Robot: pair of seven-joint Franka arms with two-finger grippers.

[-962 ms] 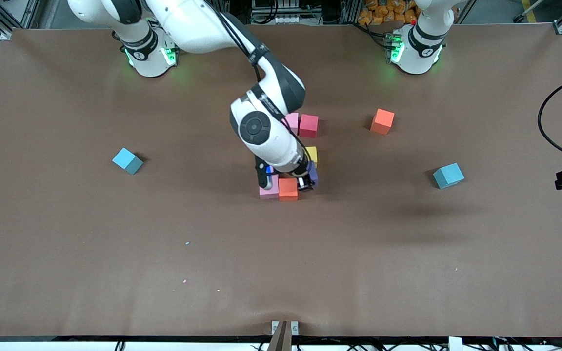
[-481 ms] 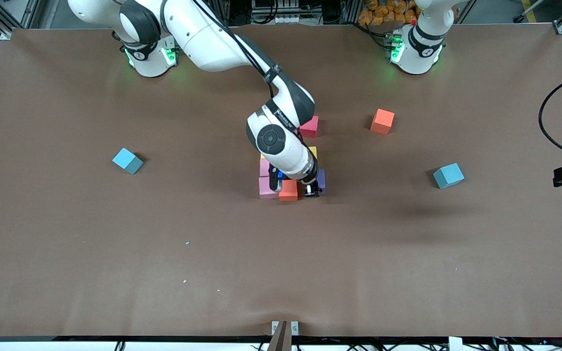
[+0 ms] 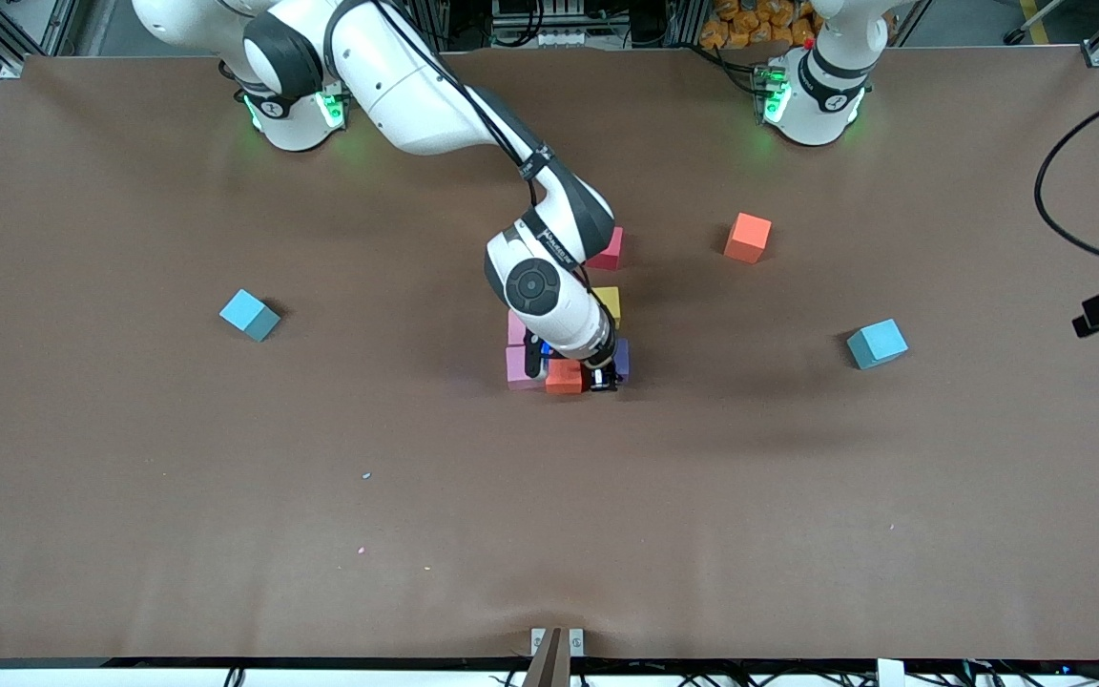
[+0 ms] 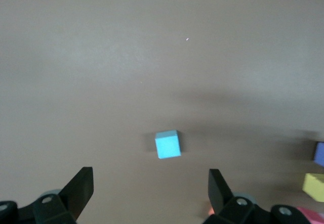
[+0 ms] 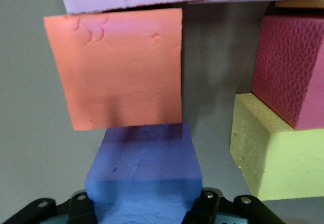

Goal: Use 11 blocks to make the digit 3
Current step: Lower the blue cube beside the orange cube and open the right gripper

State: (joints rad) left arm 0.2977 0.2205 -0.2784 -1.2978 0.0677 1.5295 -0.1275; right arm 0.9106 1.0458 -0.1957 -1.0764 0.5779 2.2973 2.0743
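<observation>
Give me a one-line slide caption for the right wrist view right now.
Right gripper holds a purple block against an orange-red block, with a yellow block and dark red block alongside.

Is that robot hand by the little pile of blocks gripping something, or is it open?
Shut on a block. In the right wrist view, the right gripper has its fingers on either side of the purple block, beside the orange block.
</observation>
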